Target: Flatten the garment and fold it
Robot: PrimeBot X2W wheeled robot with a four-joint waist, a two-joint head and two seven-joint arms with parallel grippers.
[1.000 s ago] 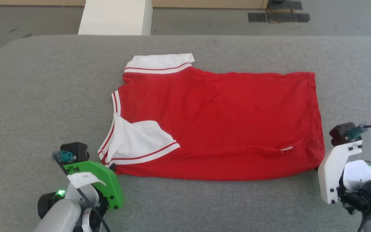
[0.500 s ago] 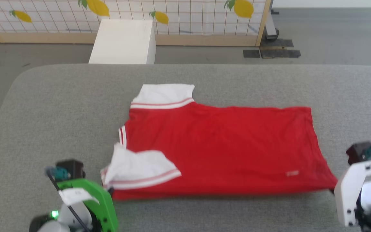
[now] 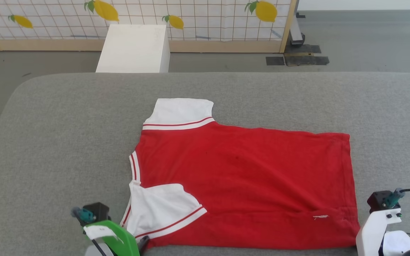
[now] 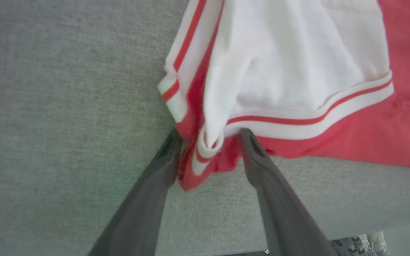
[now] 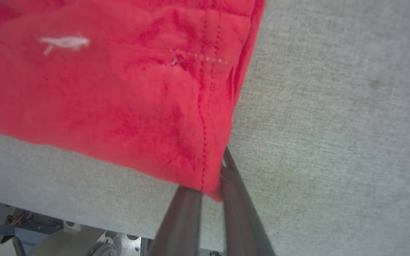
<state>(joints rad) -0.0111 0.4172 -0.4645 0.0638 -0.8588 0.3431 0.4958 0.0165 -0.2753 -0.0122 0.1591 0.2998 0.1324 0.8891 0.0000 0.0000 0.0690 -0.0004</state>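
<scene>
Left gripper (image 4: pixel 208 142): fingers apart, straddling the garment (image 3: pixel 247 185) corner.
Right gripper (image 5: pixel 212 177): clamped on hem corner.
Change: head camera tilted.

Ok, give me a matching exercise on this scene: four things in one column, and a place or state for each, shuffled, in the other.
Things:
1. near sleeve
2. far sleeve
3. left tool
4. right tool

States:
A. nearly closed on the shirt's hem corner
B. lies flat, sticking out past the red body
C. folded in over the red body
D. fingers apart, astride the bunched corner by the sleeve trim

Pairs: 1-C, 2-B, 3-D, 4-A
</scene>
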